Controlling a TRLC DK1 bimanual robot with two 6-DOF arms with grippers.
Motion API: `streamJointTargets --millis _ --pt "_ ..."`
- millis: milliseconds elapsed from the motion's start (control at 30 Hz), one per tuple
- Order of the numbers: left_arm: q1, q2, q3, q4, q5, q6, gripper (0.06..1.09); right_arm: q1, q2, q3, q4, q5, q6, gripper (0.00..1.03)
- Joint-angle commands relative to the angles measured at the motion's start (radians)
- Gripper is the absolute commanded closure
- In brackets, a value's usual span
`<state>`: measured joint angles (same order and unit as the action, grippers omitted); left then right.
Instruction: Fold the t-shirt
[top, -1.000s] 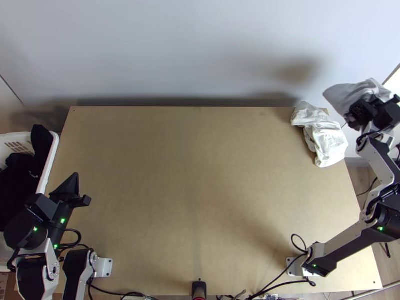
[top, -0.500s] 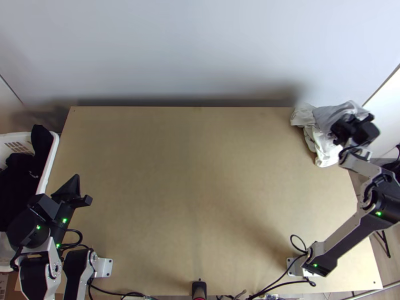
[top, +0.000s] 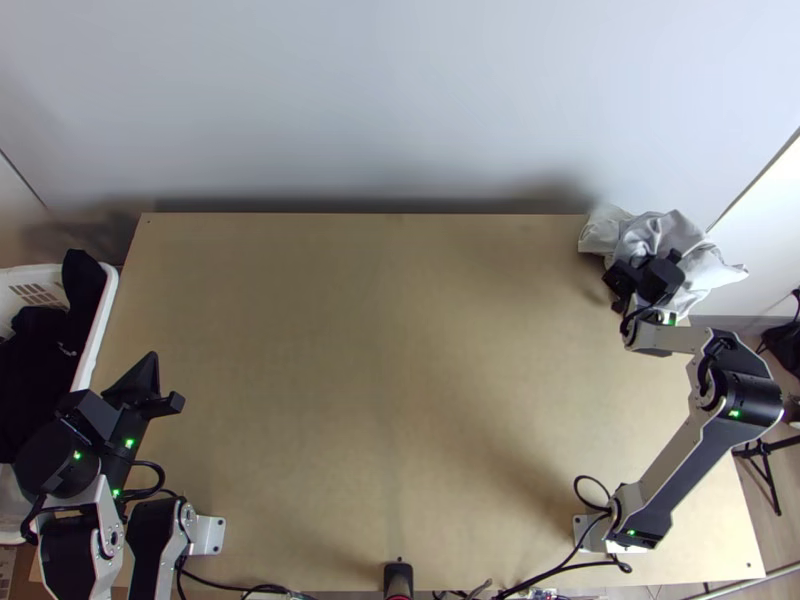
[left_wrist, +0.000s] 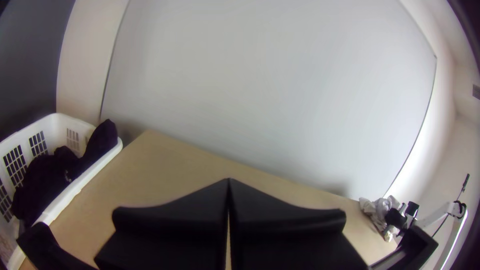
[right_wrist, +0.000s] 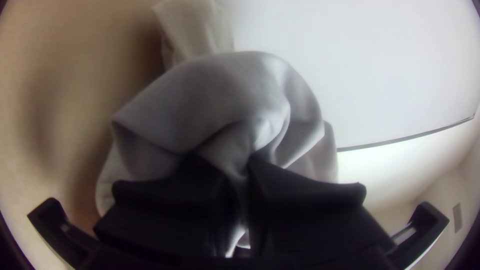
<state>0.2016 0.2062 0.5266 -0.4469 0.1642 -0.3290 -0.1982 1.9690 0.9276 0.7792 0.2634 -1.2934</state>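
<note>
Bunched grey cloth (top: 708, 268) lies at the table's far right corner over a white cloth (top: 600, 232), partly past the edge. On it is my right gripper (top: 645, 280). In the right wrist view, a fold of the grey cloth (right_wrist: 210, 105) passes between the fingers of my right gripper (right_wrist: 225, 167), which is shut on it; the white cloth (right_wrist: 195, 30) shows beyond. My left gripper (top: 148, 362) stays over the table's left side, away from both cloths. The left wrist view has my left gripper (left_wrist: 228, 182) shut, its fingers together, holding nothing.
A white basket (top: 98, 330) with dark cloth (top: 40, 350) inside stands at the table's left edge. A wall (top: 400, 100) rises behind the bare wooden table (top: 380, 350). Black cables (top: 560, 550) lie near the right arm's base.
My right gripper has come from beyond the right edge leftward and down the picture, carrying the grey cloth over the white one. The left arm has hardly moved.
</note>
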Motion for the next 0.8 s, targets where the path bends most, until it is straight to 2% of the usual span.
streamJointTargets --millis 0,333,367,433,467,667,767 --pt "0.002 -0.008 0.0 -0.006 0.003 -0.007 1.05 0.037 0.024 -0.061 0.0 0.033 0.04 1.0" --pt "0.002 -0.047 0.006 -0.039 0.003 -0.005 1.05 0.034 -0.009 -0.095 -0.001 0.045 0.103 0.99" --pt "0.002 -0.047 0.007 -0.039 0.003 -0.004 1.05 0.034 -0.029 -0.102 -0.001 0.045 0.108 0.91" --pt "0.002 -0.047 0.007 -0.038 0.003 -0.004 1.05 0.036 -0.068 -0.115 -0.001 0.037 0.121 0.66" --pt "0.002 -0.045 0.007 -0.036 0.003 -0.005 1.05 0.039 -0.088 -0.119 -0.003 0.034 0.124 0.58" --pt "0.001 -0.045 0.007 -0.021 0.003 -0.012 1.05 0.083 -0.214 -0.116 -0.026 0.031 0.152 0.21" --pt "0.001 -0.044 0.006 -0.012 0.003 -0.012 1.05 0.118 -0.269 -0.113 -0.04 0.028 0.152 0.1"
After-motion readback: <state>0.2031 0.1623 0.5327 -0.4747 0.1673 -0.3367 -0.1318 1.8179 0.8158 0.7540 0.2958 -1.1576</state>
